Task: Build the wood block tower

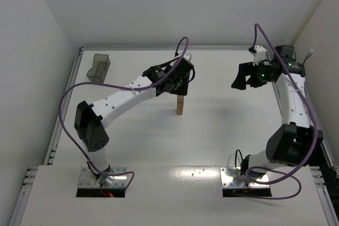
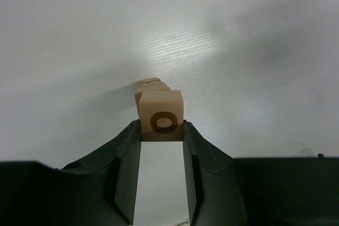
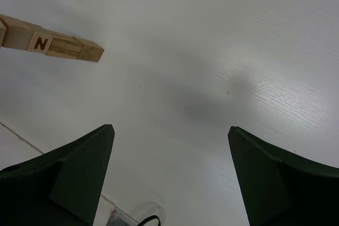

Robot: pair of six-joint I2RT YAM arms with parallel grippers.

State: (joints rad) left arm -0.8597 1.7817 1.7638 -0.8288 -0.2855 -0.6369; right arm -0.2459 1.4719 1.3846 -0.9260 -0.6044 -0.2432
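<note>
My left pincer (image 2: 161,126), nearly closed, clamped the ringed block (image 2: 161,110) over the tower (image 1: 180,105), well inside the table (image 1: 222,130) edges, to seat it squarely.

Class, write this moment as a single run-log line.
left hand shut on ring-marked block | block at tower top | right hand open, empty, apart

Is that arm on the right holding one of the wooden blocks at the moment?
No, the right gripper stands wide open, with only bare table showing between its jaws.
</note>
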